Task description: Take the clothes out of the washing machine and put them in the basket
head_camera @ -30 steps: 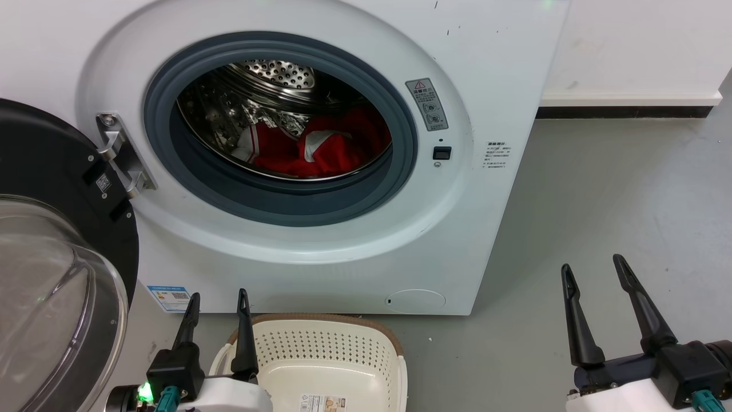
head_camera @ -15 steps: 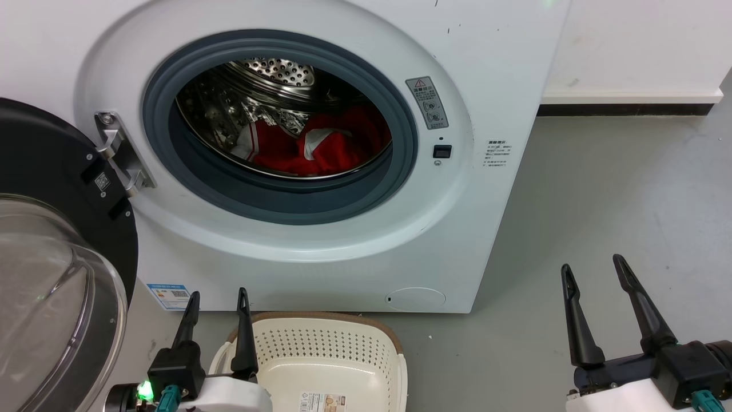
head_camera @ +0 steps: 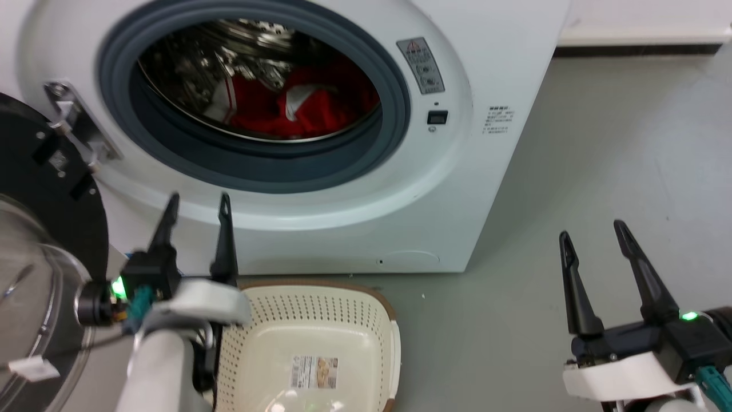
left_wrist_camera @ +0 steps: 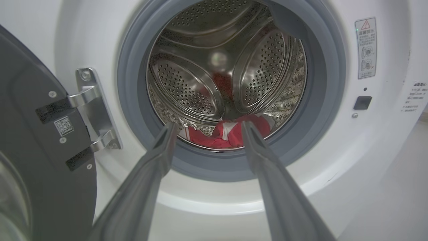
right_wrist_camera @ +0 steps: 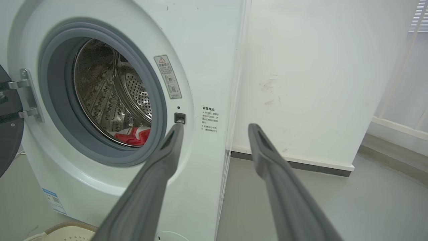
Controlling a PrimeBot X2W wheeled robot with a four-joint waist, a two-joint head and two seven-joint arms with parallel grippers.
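Washer [head_camera: 503, 68] is seen across the upper left and centre of the head view. Door [head_camera: 34, 189] is swung open at the left edge, with black frame and glass bowl both visible. Hinge [head_camera: 74, 120] is seen at the porthole's left side.

Clothes [head_camera: 269, 109] are located inside the drum [left_wrist_camera: 187, 90], heaped low in the porthole behind the grey gasket [head_camera: 257, 166]. Red fabric with white parts is seen. They are not gripped by either pincer.

Basket [head_camera: 320, 309] is set on the floor [head_camera: 600, 143] at bottom centre, just in front of the washer's base. A paper label [head_camera: 314, 372] is seen on its bottom.

Left pincer [head_camera: 199, 195] is raised at lower left, above the basket's left rim in the frame. Its 2 fingers are spread apart and nothing is held between them. In the left wrist view the fingers are pointed at the porthole's lower edge, with the clothes framed between the tips. The pincer is apart from the washer.

Right pincer [head_camera: 593, 229] is placed at lower right over bare floor, right of the washer. Its 2 fingers are spread wide and nothing is held. In the right wrist view they are pointed toward the washer's right front corner and a white wall [right_wrist_camera: 301, 83]. A red patch of clothes is seen low in the drum there.

A green light is lit on each wrist.
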